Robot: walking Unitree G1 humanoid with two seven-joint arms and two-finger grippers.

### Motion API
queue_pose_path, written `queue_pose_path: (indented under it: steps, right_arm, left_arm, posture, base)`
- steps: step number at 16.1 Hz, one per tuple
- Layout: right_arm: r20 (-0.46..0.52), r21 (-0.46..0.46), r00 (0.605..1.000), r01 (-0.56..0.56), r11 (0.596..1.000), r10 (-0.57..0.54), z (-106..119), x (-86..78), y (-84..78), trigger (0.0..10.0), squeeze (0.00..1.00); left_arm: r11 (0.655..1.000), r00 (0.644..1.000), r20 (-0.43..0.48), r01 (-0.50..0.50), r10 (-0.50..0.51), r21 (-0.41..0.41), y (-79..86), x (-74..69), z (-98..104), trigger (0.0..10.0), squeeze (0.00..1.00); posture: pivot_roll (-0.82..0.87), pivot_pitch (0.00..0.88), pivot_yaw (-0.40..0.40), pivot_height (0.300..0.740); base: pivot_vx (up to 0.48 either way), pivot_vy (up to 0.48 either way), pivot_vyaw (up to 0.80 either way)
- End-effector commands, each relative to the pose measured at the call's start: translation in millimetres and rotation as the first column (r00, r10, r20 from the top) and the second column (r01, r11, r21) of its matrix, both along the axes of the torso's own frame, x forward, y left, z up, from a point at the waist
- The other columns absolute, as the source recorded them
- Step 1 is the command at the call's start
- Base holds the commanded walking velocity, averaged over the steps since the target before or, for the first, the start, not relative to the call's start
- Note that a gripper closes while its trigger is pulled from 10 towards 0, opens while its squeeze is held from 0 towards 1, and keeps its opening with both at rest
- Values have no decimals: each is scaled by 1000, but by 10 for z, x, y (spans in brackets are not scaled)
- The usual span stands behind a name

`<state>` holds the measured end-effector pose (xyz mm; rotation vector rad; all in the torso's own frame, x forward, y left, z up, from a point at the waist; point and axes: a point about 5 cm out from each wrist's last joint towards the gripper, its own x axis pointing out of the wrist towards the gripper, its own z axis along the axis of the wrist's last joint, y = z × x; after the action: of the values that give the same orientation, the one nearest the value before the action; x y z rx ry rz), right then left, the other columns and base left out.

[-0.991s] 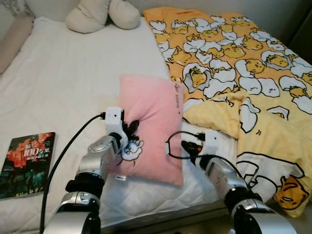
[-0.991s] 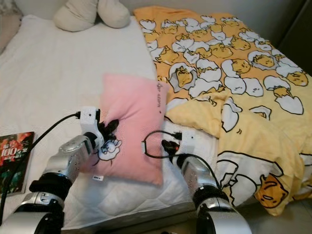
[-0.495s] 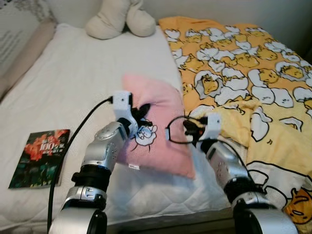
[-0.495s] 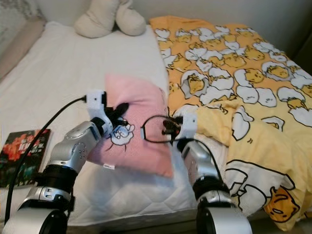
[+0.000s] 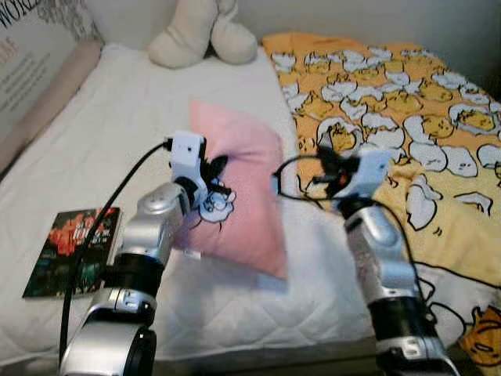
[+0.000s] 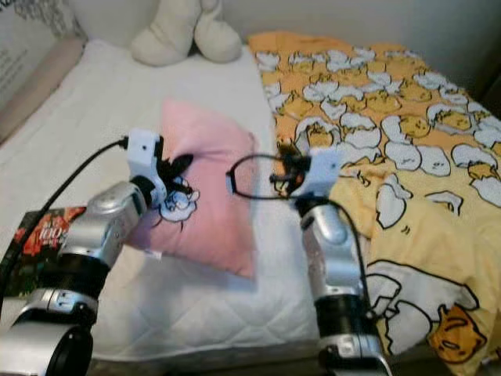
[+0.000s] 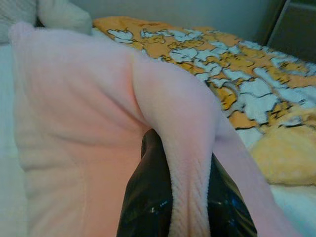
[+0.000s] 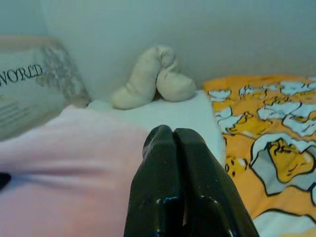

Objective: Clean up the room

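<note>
The left tool (image 5: 213,174) is pinched on a fold of the pink pillow (image 5: 239,188), holding it tilted up off the white bed (image 5: 117,117), presumably to carry it, while the right tool (image 8: 173,136), fingers pressed together and empty, hovers just beside its far edge.

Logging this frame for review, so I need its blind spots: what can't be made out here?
- Book: title too small and blurred in the left eye view.
- Pink pillow: underside hidden, facing away from the cameras.
- Left end effector: fingertips buried in a pillow fold, left wrist view.
- Printed cushion: text cut off by the frame edge.
</note>
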<state>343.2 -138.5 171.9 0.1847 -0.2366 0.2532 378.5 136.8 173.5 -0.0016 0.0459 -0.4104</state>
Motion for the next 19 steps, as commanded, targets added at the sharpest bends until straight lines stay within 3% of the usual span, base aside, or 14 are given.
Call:
queue_pose_path:
  steps: [1,4,5,6,10,13,16,19]
  right_arm:
    - [-30,-2,999,32,999,-32,-40,-42,-90,10000,0]
    - [-96,-37,994,57,998,-61,-221,-145,-146,10000,0]
    - [-136,-42,990,44,998,-50,-312,-198,-95,10000,0]
    - [-153,-47,987,35,998,-41,-368,-216,-56,10000,0]
    - [-196,-85,981,-26,996,9,-548,-387,77,10000,0]
    - [-285,-23,932,-239,971,223,-671,-540,185,10000,0]
    - [-284,-22,929,-252,968,235,-612,-518,149,10000,0]
    - [-287,-9,924,-267,964,253,-592,-518,192,10000,0]
  left_arm:
    - [999,990,144,-20,16,31,39,83,360,0,0]
    - [998,964,261,-52,43,27,154,144,769,0,0]
    - [997,950,307,-68,54,33,194,152,933,0,0]
    - [996,946,319,-76,59,39,220,158,973,0,0]
    - [975,933,317,-206,169,84,467,198,862,0,0]
    - [956,921,334,-260,203,136,586,189,827,0,0]
    - [937,900,384,-294,206,186,643,198,913,0,0]
    - [939,900,389,-286,195,192,632,206,931,0,0]
  posture:
    - [166,0,5,740]
    - [166,0,5,740]
    - [169,0,5,740]
    - [171,0,6,740]
    - [180,0,3,740]
    - [178,0,0,740]
    - [179,0,-3,740]
    - [181,0,-3,740]
  base:
    - [0,0,0]
    - [0,0,0]
    - [0,0,0]
    - [0,0,0]
    - [0,0,0]
    - [0,256,0]
    - [0,480,0]
    - [0,480,0]
